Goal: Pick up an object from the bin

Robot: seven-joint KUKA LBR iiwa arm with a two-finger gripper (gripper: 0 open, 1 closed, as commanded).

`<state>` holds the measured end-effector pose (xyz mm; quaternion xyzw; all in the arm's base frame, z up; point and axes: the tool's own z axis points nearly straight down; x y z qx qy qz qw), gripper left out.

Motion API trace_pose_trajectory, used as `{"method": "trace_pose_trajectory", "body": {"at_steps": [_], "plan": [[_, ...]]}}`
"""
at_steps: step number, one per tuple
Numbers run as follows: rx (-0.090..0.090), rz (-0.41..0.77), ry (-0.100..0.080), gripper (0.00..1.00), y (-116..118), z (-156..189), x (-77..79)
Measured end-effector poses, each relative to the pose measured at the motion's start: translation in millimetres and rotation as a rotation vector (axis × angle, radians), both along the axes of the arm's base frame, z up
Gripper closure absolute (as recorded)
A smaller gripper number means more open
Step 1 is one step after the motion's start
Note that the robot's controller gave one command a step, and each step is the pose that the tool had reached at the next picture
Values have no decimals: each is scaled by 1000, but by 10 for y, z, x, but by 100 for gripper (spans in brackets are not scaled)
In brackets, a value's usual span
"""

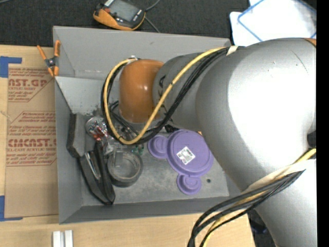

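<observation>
My gripper (109, 138) reaches down below the arm's orange cover into the left half of the bin. Just under it lies a clear round ring-shaped thing (124, 168), like a see-through tape roll or cup, on the bin floor. To the right rests a flat purple plastic piece (181, 156) with round lobes and a white label. A black strap (90, 171) runs along the left wall, looping at the front, with a small silver part beside it. Whether the gripper touches the clear ring is hidden.
The big grey arm covers the right and back of the bin, with yellow and black cables looped round the orange cover. The bin's sloped left wall stands close to the gripper. Bare floor shows at the front between the clear ring and the purple piece.
</observation>
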<state>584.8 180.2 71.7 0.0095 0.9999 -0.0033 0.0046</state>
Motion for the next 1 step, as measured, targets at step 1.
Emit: {"method": "trace_pose_trajectory", "body": {"at_steps": [1], "plan": [[-4,0,7,100,-17,178,-24]]}}
